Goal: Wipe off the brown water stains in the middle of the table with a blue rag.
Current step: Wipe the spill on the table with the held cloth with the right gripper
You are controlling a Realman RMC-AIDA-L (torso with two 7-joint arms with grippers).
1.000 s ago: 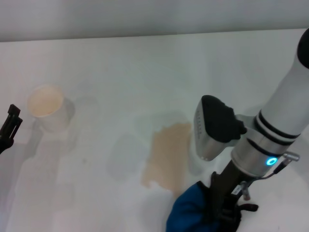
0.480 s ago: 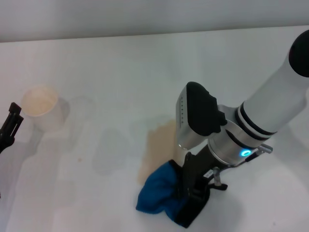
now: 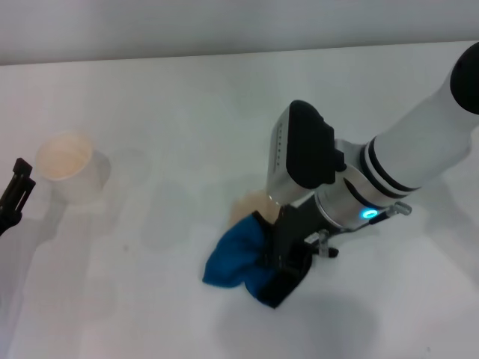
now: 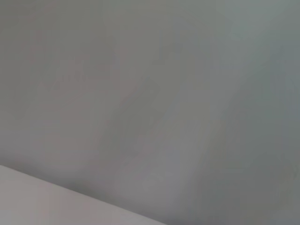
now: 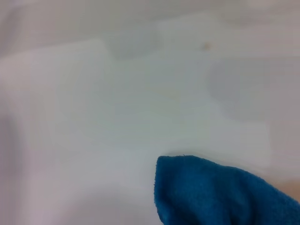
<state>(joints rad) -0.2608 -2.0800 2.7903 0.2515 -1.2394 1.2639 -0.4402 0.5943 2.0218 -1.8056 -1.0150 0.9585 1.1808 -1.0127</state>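
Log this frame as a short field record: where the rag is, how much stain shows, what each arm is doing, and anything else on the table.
rag: blue rag pressed on the table, held by the right end effector
stain: only a small tan patch of the brown water stains shows, at the rag's far edge; the rest is covered or gone
right arm: reaches in from the right, working mid-table
left arm: left end effector at the left edge, idle
other: paper cup stands upright near the left side
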